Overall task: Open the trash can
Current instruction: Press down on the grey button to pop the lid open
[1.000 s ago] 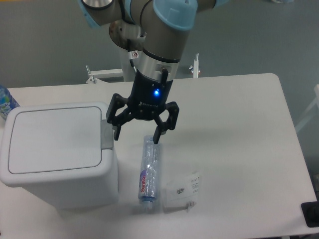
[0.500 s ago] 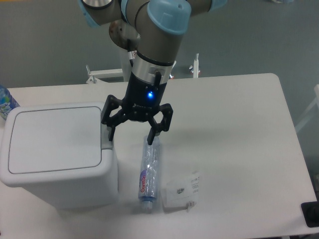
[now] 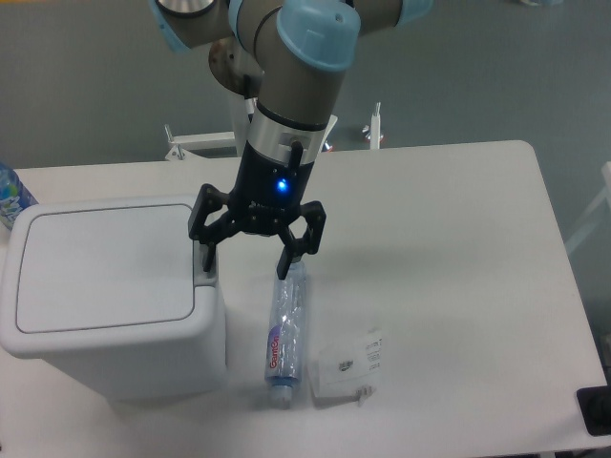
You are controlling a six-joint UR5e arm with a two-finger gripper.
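Note:
The trash can is a large white boxy bin at the table's left, its flat square lid down and shut. A grey push-button sits on its right rim. My gripper is open, fingers pointing down. Its left fingertip is right over the grey button, touching or nearly touching it. Its right fingertip hangs high above the table, overlapping the top end of a lying plastic bottle only in the view.
The clear plastic bottle lies lengthwise just right of the bin. A small white packet lies right of the bottle. A blue-labelled bottle shows at the left edge behind the bin. A dark object sits at the table's right front corner.
My gripper has moved left and slightly down, bringing its left finger from beside the bin's rim onto the grey button. The lid has stayed shut.

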